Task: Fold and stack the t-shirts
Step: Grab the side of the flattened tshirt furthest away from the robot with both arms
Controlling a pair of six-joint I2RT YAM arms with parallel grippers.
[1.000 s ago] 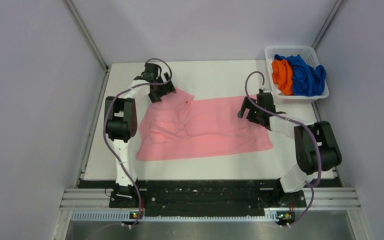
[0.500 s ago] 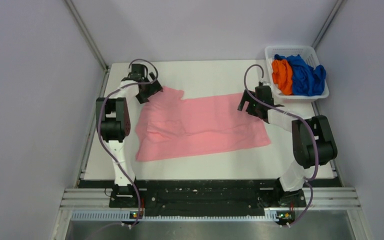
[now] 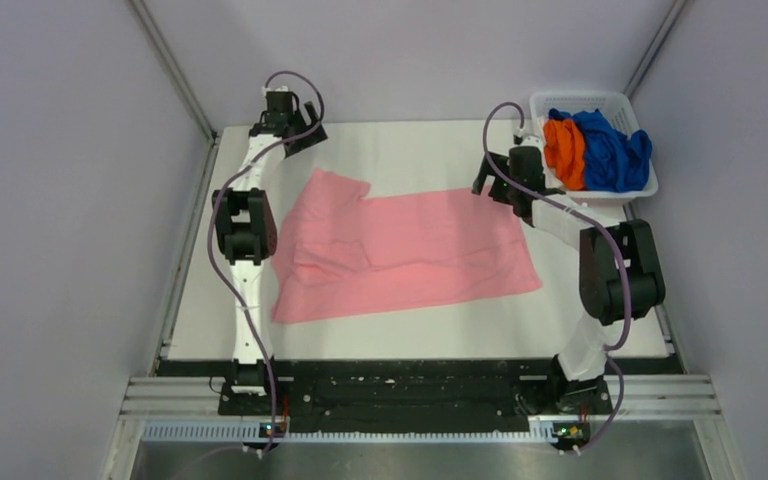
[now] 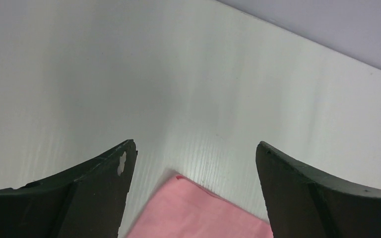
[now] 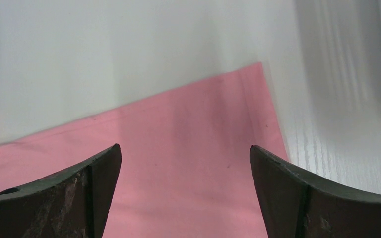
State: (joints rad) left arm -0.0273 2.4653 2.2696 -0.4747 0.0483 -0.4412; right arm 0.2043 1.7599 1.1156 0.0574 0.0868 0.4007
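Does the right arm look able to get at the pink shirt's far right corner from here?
Probably yes: the right tool hangs open by that corner of the pink shirt, nothing in between.

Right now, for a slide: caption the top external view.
Light pink cloth t-shirt spread on white table; left claw and right claw open near its far corners.

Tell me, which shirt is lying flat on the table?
The light pink t-shirt lies spread on the table; the orange t-shirt and blue t-shirt sit crumpled in the white basket.
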